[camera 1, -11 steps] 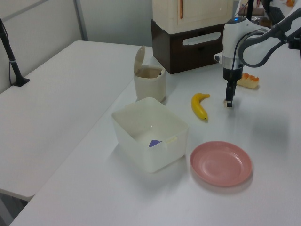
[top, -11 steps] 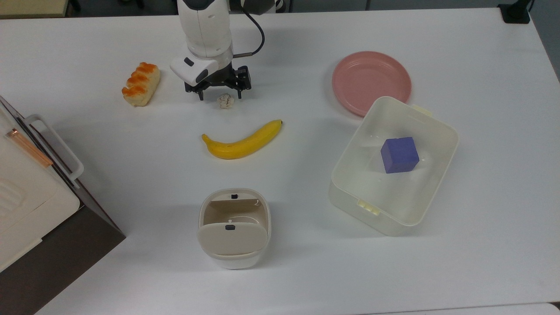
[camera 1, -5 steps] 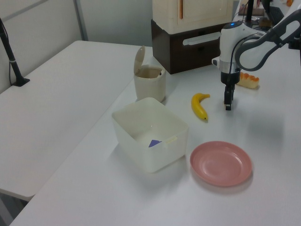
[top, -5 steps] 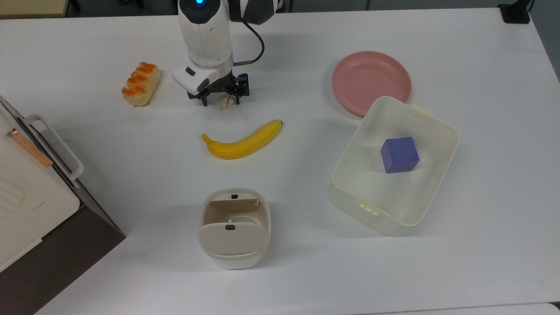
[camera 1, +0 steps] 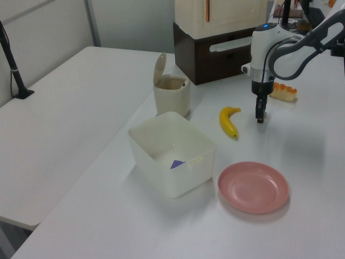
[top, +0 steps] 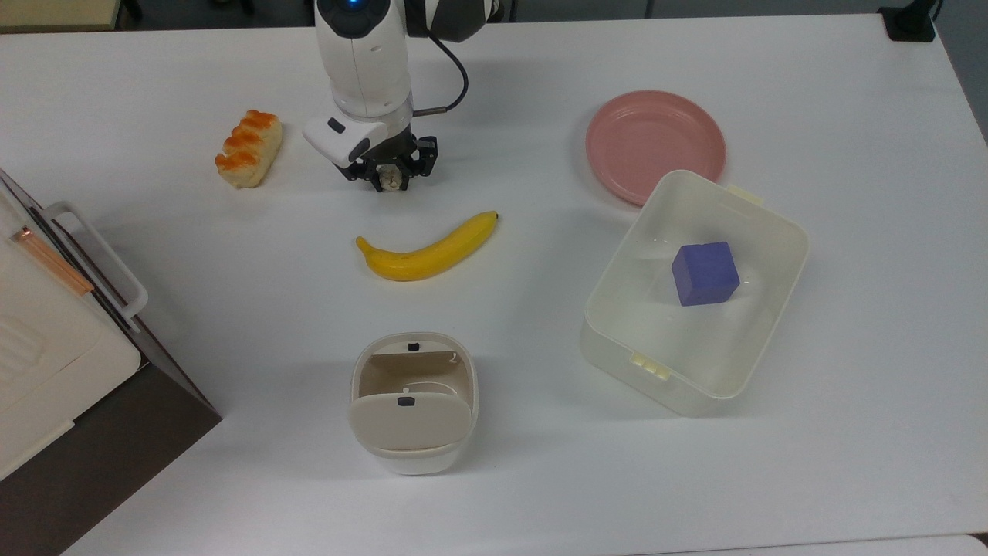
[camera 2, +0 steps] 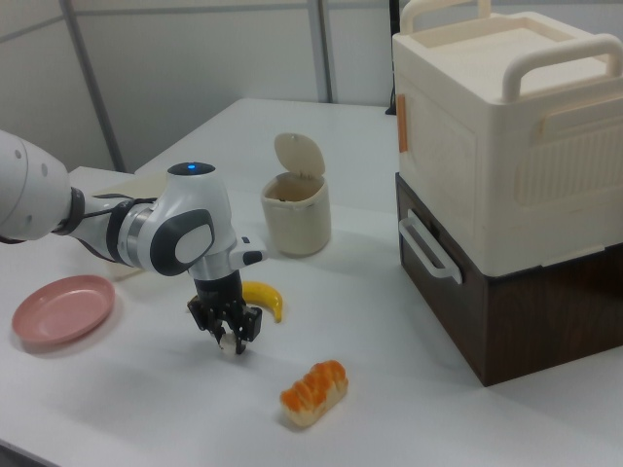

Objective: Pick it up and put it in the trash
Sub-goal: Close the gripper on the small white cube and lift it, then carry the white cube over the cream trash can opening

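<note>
Paper ball (top: 393, 180) on table (top: 540, 479), pinched between gripper (top: 392, 179) fingers, just past banana (top: 427, 248). Looks grabbed, not lifted yet. Left to do: lift, carry over banana, drop in bin (top: 412, 401), lid open.

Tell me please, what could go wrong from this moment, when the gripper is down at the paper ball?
1. The paper ball is tiny and sits between the tips of the gripper, so it may slip out when lifted.
2. The banana lies between the ball and the bin in the top view; a low carry could knock it.
3. The bin's flap leaves a small opening, so a release off centre could miss.
</note>
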Available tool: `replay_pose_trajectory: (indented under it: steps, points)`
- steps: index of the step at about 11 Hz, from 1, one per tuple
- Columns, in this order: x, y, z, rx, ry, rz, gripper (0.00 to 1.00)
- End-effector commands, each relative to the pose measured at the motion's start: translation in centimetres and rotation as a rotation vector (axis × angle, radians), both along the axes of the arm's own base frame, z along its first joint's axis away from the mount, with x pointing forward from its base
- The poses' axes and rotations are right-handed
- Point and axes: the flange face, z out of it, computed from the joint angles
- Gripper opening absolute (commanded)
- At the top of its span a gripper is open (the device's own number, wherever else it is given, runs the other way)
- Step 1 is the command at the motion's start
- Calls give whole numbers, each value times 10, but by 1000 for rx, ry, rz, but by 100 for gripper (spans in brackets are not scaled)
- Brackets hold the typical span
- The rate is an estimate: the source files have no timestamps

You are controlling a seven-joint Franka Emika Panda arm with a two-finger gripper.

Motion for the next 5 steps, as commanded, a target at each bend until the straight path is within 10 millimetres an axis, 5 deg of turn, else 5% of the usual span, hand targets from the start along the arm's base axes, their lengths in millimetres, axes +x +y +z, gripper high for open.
replay_pose_trajectory:
  steps: [1,5]
  points:
    - [-1,4,-4,-11,-3,11,33]
    - [8,2,14,-16,-31,3,33]
